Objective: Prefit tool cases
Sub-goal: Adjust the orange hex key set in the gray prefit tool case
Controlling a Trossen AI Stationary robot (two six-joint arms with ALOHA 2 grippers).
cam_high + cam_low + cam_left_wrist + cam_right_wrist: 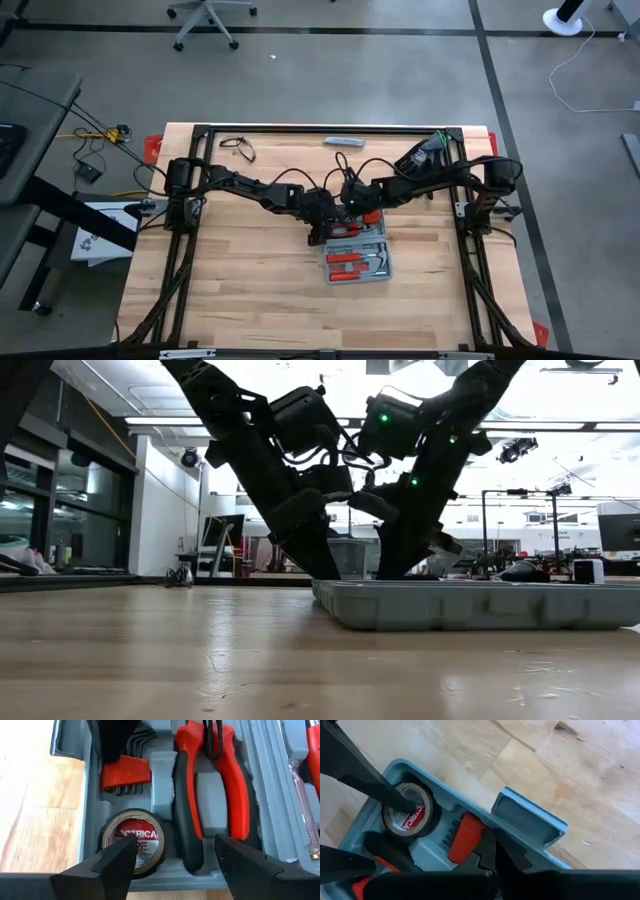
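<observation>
The grey-blue tool case (357,257) lies open on the wooden table, its tray (480,606) flat on the wood. Moulded recesses hold a tape roll (135,839), a red hex-key holder (126,773), red-and-black pliers (212,795) and a screwdriver (300,800). My left gripper (175,862) hangs open over the tray's end. One finger (380,790) is over the tape roll and the other is past the pliers' handles. My right gripper (489,856) is shut and points down at the hex-key holder (465,836), beside the case's latch tab (530,817). My right gripper's shut fingertips come slanting down from above onto the top of the red hex-key holder (470,842). The holder lies in its recess in the tray. The fingers hide the exact place of contact. My left gripper: whether the finger over the tape roll touches it, I cannot tell.
A slim grey bar (343,141) and a pair of black-framed glasses (238,148) lie by the table's far edge. A black bundle (424,157) sits at the far right. Bare wood (240,290) stretches toward the near edge on both sides of the case.
</observation>
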